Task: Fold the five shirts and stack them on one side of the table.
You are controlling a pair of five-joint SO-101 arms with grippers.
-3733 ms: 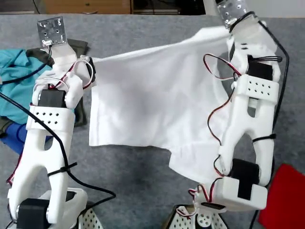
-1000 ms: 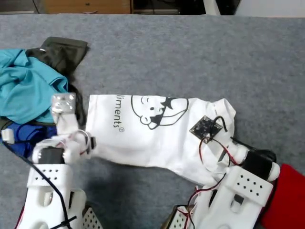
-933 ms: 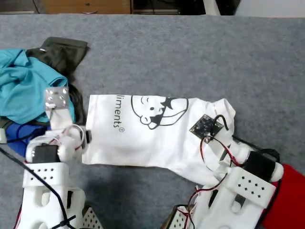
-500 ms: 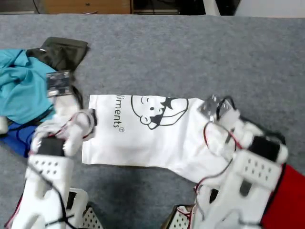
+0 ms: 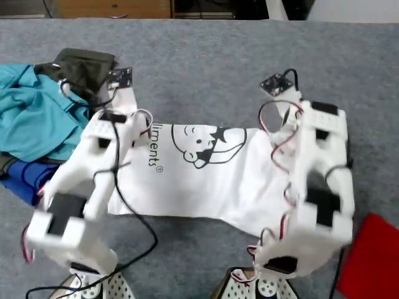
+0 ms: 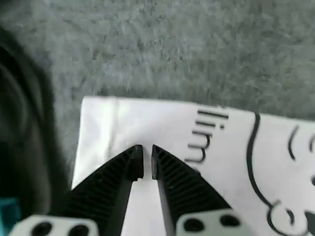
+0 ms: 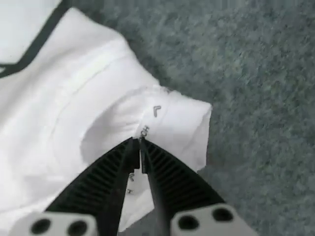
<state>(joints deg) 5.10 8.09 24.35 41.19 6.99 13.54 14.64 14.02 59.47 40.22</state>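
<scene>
Bright, even overhead light; soft shadows under arms (image 5: 87, 168) on table (image 5: 206, 75).

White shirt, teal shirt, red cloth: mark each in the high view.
white shirt (image 5: 199, 187), high view, plain fabric below the print.
teal shirt (image 5: 34, 121), high view, middle of the crumpled heap.
red cloth (image 5: 373, 256), high view, middle of its visible part.

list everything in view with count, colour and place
white shirt: 1, white with black print, flat mid-table
teal shirt: 1, teal, crumpled at left edge
dark shirt: 1, dark olive, far left
blue shirt: 1, blue, left edge, near side of teal
red shirt: 1, red, near-right corner
table: 1, grey
wooden furniture: 1, brown, beyond far edge
left arm: 1, white, over white shirt's left end, jaws slightly apart
right arm: 1, white, over its collar end, jaws shut
</scene>
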